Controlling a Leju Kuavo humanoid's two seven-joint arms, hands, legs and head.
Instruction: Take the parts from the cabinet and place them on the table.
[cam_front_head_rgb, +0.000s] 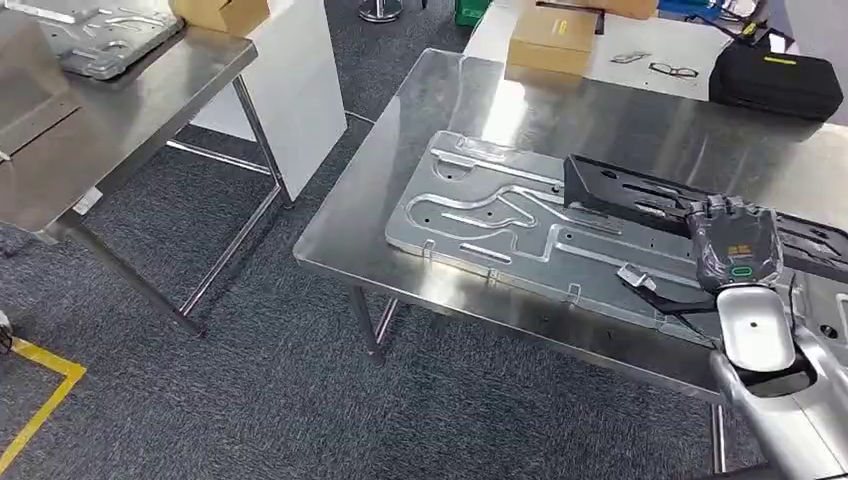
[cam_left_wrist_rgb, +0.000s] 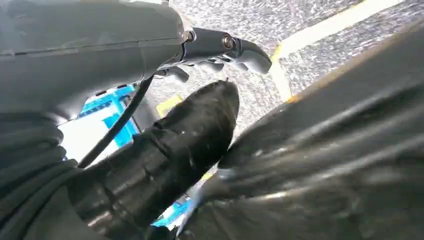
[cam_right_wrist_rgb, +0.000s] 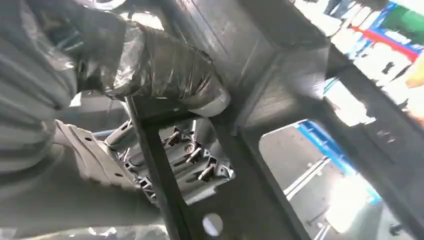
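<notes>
Where silver panel (cam_front_head_rgb: 520, 235) lies (tabletop), boxes (cam_front_head_rgb: 552, 40) behind

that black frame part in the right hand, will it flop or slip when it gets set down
The black frame part probably stays stiff: ribbed, straight bars. Its open cutouts suggest it is light. It may slide on the shiny steel table. The right hand grips one edge only, so it could tilt.

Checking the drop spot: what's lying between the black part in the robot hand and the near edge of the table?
The silver plate, seen in the head view; the black part rests over its far side.
</notes>
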